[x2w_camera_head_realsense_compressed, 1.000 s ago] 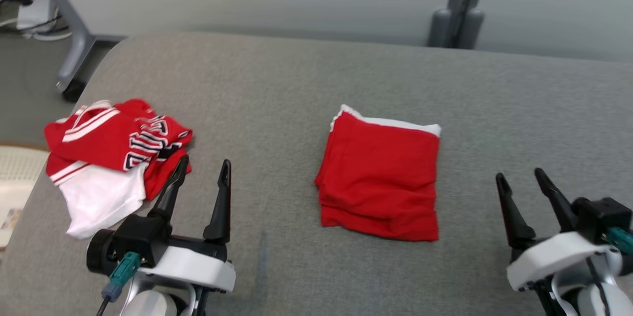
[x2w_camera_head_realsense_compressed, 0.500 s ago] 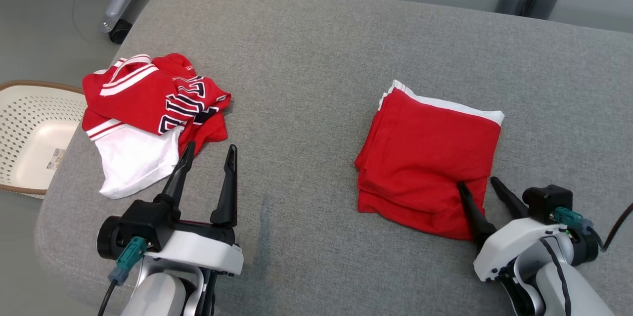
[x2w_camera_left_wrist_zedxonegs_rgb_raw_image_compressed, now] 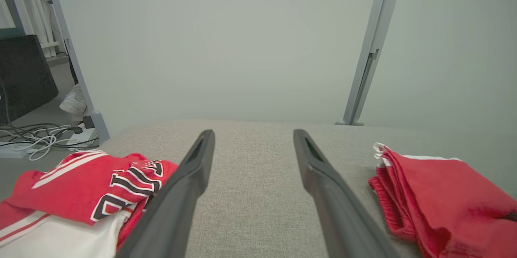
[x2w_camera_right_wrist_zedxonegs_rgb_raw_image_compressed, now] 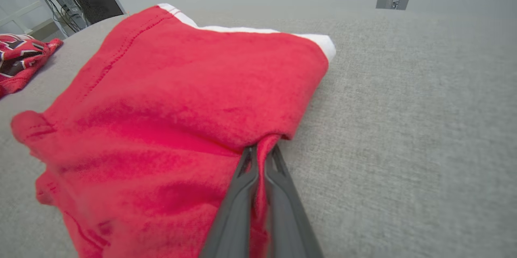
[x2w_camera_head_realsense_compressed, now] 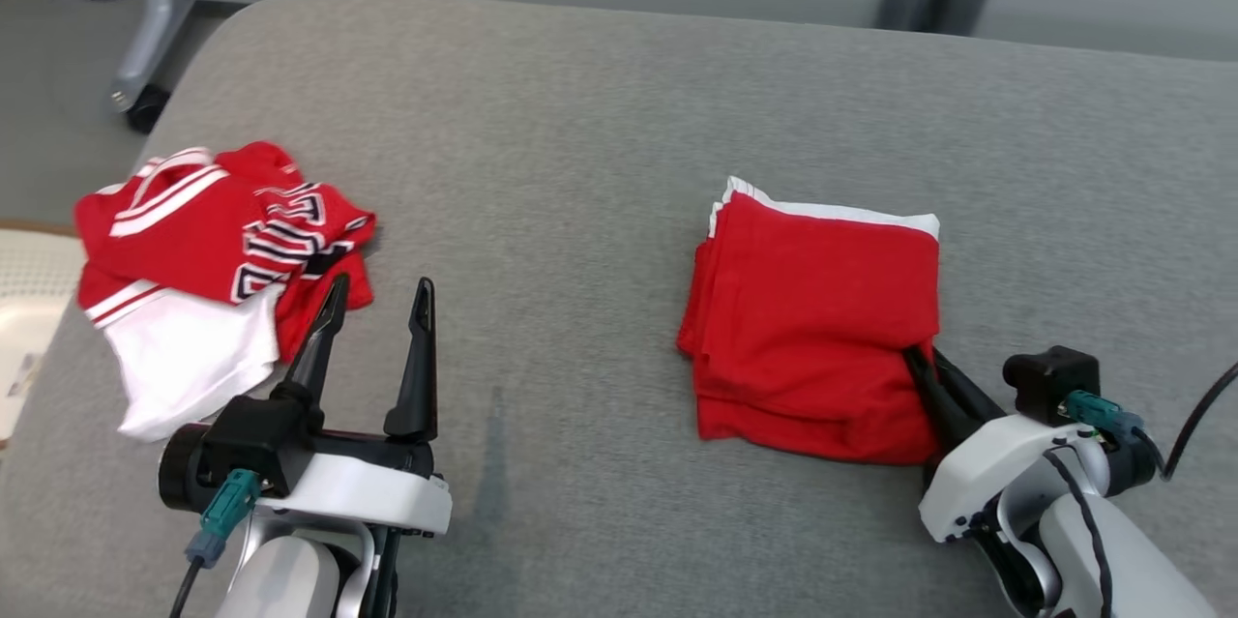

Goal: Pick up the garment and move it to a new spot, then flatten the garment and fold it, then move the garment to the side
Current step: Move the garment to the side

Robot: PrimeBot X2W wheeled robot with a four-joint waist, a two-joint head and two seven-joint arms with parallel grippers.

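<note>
Head view. We note a folded red garment (x2w_camera_head_realsense_compressed: 812,318) with a white edge along its far side, lying right of centre on the grey padded surface (x2w_camera_head_realsense_compressed: 580,115). The right gripper (x2w_camera_head_realsense_compressed: 927,368) reaches in from the lower right, its two dark fingers drawn tight together at the garment's near right corner, with red cloth bunched over their tips. The left gripper (x2w_camera_head_realsense_compressed: 380,294) sits at the lower left, fingers spread wide and gripping nothing. Its left fingertip lies just beside a crumpled jersey (x2w_camera_head_realsense_compressed: 213,250), red and white with dark lettering, near the surface's left edge and well apart from the folded garment. A pale perforated basket (x2w_camera_head_realsense_compressed: 24,309) shows past that edge.

Left wrist view. We see both fingers standing far apart with bare grey fabric between them. The jersey lies low on the left, against the left finger. The folded garment lies on the right, its stacked edges facing us. Loose cables (x2w_camera_left_wrist_zedxonegs_rgb_raw_image_compressed: 36,137) lie on the floor at far left.

Right wrist view. We record the two fingers pressed together, a ridge of red cloth pinched between them at the garment's edge. The rest of the garment rests flat on the surface.
</note>
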